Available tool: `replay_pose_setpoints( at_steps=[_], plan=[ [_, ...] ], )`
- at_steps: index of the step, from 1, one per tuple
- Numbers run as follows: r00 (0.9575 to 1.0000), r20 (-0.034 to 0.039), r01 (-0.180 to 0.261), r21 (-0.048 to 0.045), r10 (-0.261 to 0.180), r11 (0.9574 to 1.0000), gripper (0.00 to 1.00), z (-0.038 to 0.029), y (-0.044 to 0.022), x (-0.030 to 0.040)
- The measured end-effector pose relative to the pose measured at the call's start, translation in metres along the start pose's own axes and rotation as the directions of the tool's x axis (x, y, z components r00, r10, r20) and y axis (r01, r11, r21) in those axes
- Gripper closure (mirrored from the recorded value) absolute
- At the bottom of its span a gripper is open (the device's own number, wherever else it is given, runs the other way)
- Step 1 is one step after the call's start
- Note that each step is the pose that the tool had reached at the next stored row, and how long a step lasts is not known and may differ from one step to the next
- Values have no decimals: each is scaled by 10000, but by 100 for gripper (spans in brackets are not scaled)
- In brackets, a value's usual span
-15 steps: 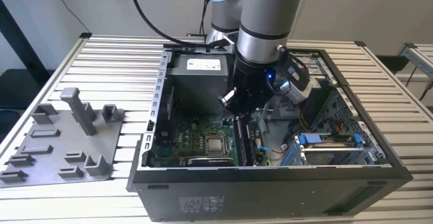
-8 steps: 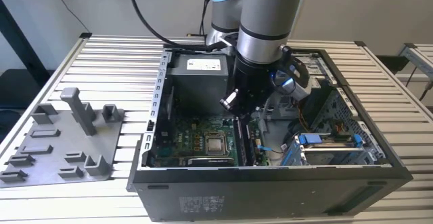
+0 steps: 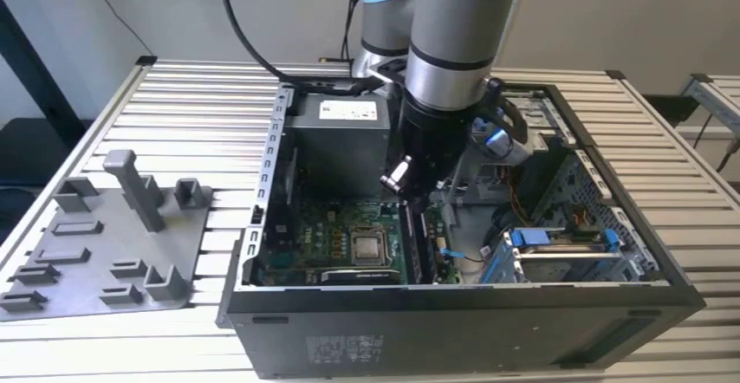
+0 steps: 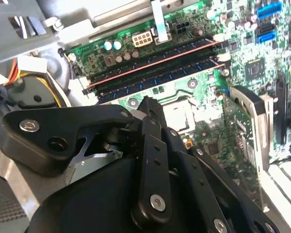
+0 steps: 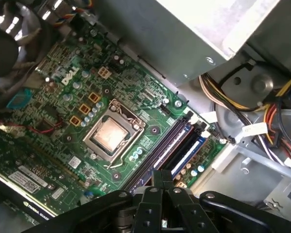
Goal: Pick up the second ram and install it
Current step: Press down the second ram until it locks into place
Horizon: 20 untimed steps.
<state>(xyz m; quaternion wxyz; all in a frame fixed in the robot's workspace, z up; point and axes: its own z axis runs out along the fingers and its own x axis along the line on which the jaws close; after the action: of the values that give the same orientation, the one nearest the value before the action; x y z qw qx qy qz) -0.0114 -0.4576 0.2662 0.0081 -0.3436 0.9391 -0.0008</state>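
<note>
Grey plastic fixture tray [image 3: 110, 244] sat at the left of the exterior view on the slatted surface [image 3: 185, 97]. It was one tray with several upright posts, and I spotted no card on it.

Centre frame was the one open computer case [image 3: 463, 314], lying on its side so the board faced up, which I reckon was why the single arm came straight down into it. The claw [image 3: 407, 194] hung just over the memory slots, right of the processor socket [image 3: 370, 247].

In the first wrist view the claw [image 5: 160, 174] looked clenched, tips together with nothing between them. In the second wrist view I counted two long dark sticks lying side by side. The second ram [image 4: 160, 75] seemed to be the one nearest the tips, already in its slot as far as I could judge.
</note>
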Motion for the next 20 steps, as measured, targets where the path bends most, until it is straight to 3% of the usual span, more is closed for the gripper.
replay_pose_setpoints(
  at_steps=[3, 6, 11, 13, 14, 17, 20],
  plan=[
    [9985, 7, 539, -3, -539, 9985, 89, 6, 0, 0],
    [9941, 18, 1084, -5, -1084, 9941, 89, 13, 0, 0],
    [9801, 43, 1985, 3, -1985, 9801, 89, 22, 0, 0],
    [9723, 54, 2335, 5, -2335, 9723, 89, 27, 0, 0],
    [9643, 61, 2647, 6, -2647, 9643, 89, 31, 0, 0],
    [9485, 68, 3167, 6, -3167, 9485, 89, 38, 0, 1],
    [9299, 77, 3677, 0, -3677, 9300, 89, 47, 1, 1]
  ],
)
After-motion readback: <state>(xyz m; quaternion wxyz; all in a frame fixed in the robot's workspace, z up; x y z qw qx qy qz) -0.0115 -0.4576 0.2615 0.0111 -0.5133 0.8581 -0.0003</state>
